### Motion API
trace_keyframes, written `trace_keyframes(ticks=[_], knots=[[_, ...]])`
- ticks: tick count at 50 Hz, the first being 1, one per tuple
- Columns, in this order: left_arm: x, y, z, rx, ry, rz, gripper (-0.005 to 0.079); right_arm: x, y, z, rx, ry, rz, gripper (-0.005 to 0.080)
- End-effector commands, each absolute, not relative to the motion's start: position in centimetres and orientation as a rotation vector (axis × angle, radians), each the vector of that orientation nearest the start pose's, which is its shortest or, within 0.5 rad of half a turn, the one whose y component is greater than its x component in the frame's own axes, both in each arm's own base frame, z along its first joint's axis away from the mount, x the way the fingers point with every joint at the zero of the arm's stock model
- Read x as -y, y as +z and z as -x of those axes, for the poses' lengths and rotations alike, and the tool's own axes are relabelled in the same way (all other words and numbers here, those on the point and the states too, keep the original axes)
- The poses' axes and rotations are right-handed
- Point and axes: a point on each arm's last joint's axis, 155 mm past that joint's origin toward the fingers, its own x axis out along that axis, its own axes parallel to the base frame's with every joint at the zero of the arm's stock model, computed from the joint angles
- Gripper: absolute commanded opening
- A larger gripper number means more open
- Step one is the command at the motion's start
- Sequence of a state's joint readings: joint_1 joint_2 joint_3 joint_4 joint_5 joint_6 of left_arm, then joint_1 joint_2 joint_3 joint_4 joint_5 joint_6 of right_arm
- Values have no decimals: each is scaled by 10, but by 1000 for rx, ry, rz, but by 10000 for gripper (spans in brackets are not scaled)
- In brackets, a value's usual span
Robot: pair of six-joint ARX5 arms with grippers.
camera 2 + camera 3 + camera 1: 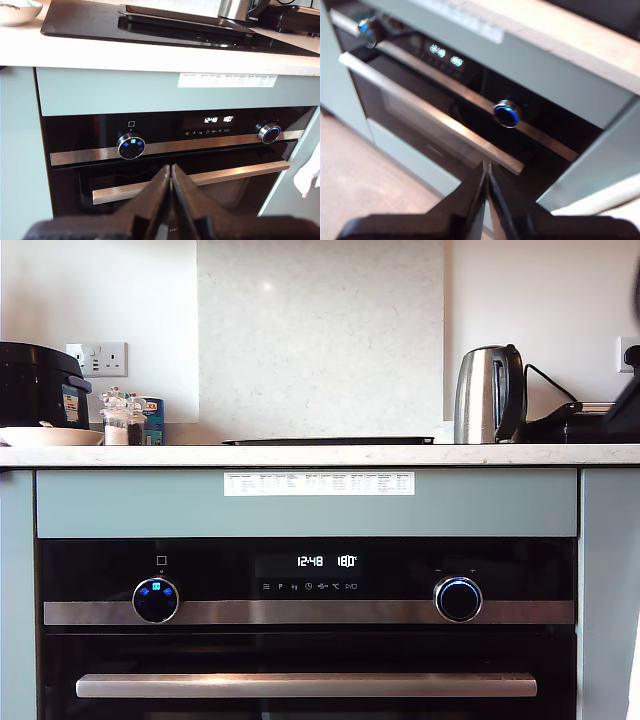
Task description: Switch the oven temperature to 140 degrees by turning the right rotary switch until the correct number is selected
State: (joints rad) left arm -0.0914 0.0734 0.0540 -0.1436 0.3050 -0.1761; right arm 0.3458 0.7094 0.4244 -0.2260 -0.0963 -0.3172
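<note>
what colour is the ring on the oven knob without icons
Glowing blue, all round the knob; shows best in the second wrist view.

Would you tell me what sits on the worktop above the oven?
A tray lies on the hob; a kettle stands at the exterior view's right; a black pot, bowl and jars at its left. Pot and kettle contents are hidden.

A pale stone worktop (120,455) ran above sage-green cabinet fronts (300,502). Behind it a speckled splashback (320,330) rose between white walls (100,290). A steel kettle (488,395) stood by the worktop's back edge. The floor (365,175) was beige.
</note>
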Motion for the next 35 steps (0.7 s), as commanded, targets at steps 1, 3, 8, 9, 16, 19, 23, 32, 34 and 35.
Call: trace_keyframes(ticks=[1, 3, 8, 9, 16, 19, 23, 32, 34, 35], knots=[[78, 147, -237, -175, -385, 189, -22, -127, 144, -272, -409, 542, 394, 198], [78, 147, -237, -175, -385, 189, -22, -135, 144, -276, -393, 563, 412, 286], [78, 147, -237, -175, -385, 189, -22, -149, 138, -282, -374, 606, 467, 388], [78, 146, -237, -176, -385, 189, -22, -151, 135, -283, -377, 615, 478, 398], [78, 147, -237, -175, -385, 189, -22, -158, 111, -288, -410, 665, 587, 443], [78, 146, -237, -176, -385, 189, -22, -159, 99, -290, -425, 684, 642, 475], [78, 146, -237, -176, -385, 189, -22, -160, 85, -293, -442, 710, 707, 478], [78, 143, -236, -188, -383, 190, -22, -153, 45, -291, -538, 754, 857, 498], [78, 142, -236, -196, -382, 191, -22, -153, 41, -292, -545, 754, 869, 486], [77, 141, -236, -199, -381, 191, -22, -153, 40, -294, -542, 748, 874, 477]])
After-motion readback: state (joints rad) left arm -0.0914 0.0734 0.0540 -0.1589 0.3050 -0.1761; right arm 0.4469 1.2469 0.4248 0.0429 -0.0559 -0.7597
